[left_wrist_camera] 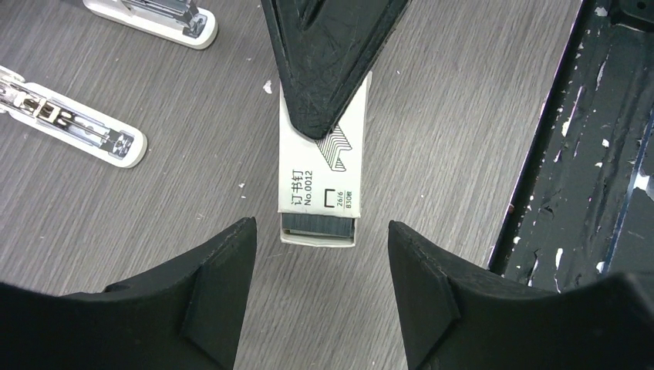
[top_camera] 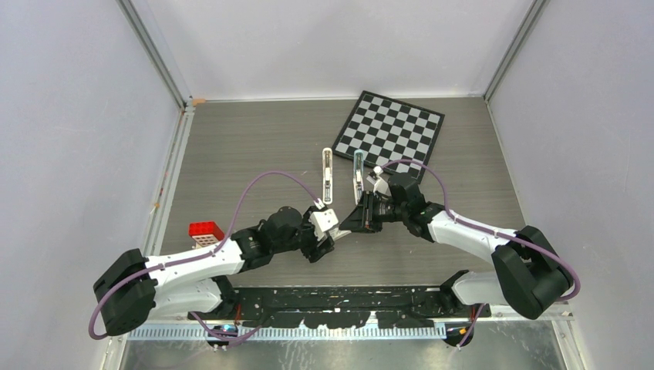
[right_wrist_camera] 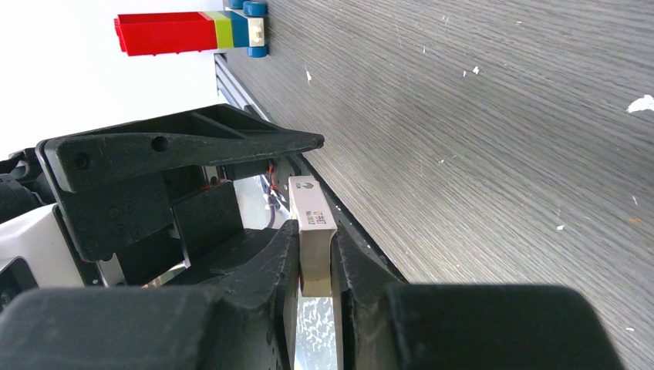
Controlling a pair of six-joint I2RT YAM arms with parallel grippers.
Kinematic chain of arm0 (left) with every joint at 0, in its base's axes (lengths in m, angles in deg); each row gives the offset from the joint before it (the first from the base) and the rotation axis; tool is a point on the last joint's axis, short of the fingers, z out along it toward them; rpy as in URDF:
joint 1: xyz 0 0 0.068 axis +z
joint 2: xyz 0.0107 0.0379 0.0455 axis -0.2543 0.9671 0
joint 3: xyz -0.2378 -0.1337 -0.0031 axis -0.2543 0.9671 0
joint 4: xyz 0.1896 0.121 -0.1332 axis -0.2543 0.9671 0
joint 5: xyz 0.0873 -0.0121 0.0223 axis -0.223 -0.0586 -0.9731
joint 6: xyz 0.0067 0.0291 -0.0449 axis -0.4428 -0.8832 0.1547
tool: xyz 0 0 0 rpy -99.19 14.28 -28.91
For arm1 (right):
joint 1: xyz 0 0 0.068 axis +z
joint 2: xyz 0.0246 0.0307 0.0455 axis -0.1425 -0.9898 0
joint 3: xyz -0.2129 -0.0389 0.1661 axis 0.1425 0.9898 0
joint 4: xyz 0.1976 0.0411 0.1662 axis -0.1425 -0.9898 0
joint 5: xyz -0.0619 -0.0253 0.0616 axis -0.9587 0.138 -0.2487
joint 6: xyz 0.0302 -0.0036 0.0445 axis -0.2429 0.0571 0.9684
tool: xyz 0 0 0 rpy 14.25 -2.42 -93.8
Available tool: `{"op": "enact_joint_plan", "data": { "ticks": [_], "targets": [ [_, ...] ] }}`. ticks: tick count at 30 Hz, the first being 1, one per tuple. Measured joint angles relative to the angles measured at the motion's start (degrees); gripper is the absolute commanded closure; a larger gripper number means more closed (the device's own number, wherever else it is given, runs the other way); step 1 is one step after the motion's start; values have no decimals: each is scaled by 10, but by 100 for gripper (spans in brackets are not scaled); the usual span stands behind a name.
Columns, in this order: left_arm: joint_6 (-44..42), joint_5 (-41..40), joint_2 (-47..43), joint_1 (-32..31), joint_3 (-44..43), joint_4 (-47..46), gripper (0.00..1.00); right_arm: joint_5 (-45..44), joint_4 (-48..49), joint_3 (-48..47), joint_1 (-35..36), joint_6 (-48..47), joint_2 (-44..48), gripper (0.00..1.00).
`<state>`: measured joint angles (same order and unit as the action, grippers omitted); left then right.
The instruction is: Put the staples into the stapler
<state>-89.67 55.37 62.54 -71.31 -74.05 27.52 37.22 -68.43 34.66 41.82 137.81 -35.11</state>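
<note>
Now, on my left side, my left gripper [left_wrist_camera: 318, 231] stands open, its black fingers [left_wrist_camera: 224, 285] spread either side of the open end of the small white cardboard staple box [left_wrist_camera: 318, 169], touching nothing. A grey block of staples [left_wrist_camera: 319, 223] shows inside that end. My right gripper [right_wrist_camera: 315, 254] is clamped on the box's other end, holding it over the grey wood-grain desk [top_camera: 254, 146] near the middle of its near edge. I judge the step to be drawing the staples out. Next, my left fingers must close on the block alone, then carry it to the opened white stapler [top_camera: 328, 176] lying further in.
</note>
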Motion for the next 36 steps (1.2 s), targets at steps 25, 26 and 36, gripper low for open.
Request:
{"op": "enact_joint_plan", "data": {
  "ticks": [25,26,36],
  "targets": [
    [-24,3,0,0,0,-12,60,11,1,5,0,-2,-1,81],
    [-25,3,-1,-1,0,-12,60,11,1,5,0,-2,-1,81],
    [-28,3,-4,-1,2,-12,65,11,3,6,0,-5,0,81]
  ]
}}
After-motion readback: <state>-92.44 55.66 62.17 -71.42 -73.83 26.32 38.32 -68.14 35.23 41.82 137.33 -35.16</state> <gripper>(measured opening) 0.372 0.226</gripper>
